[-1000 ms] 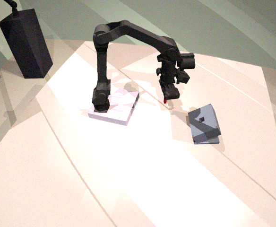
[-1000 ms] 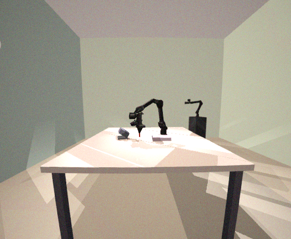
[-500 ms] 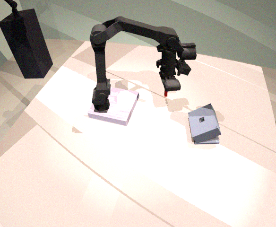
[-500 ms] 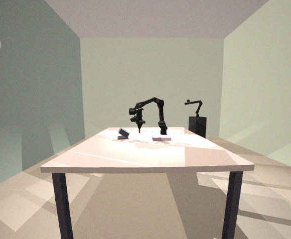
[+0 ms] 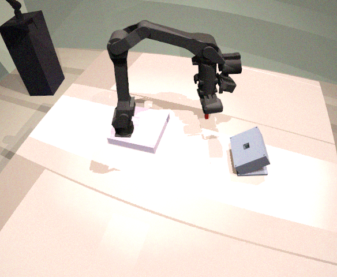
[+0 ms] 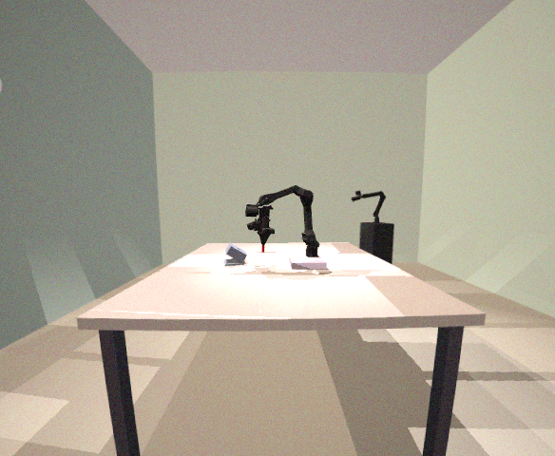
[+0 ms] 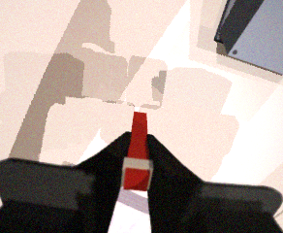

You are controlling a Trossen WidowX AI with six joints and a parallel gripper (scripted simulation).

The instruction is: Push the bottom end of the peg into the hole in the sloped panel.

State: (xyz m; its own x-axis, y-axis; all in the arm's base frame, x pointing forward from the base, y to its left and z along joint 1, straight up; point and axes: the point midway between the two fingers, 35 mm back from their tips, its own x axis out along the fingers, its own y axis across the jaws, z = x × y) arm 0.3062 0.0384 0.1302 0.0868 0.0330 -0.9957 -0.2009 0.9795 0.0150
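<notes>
My gripper [image 5: 208,112] clamps the upright square red peg [image 5: 206,116]; the sloped grey panel's square hole [image 5: 246,145] lies well apart.

A bare robotics test room: plain green walls [image 6: 287,147], a single dark-legged table [image 6: 277,313] carrying a bench-mounted robot arm [image 6: 302,216] on a pale base plate [image 6: 309,265], and a second arm on a black pedestal [image 6: 375,240] beside it.

Peg [image 5: 206,116] in gripper [image 5: 210,109], above table [image 5: 192,208]
</notes>
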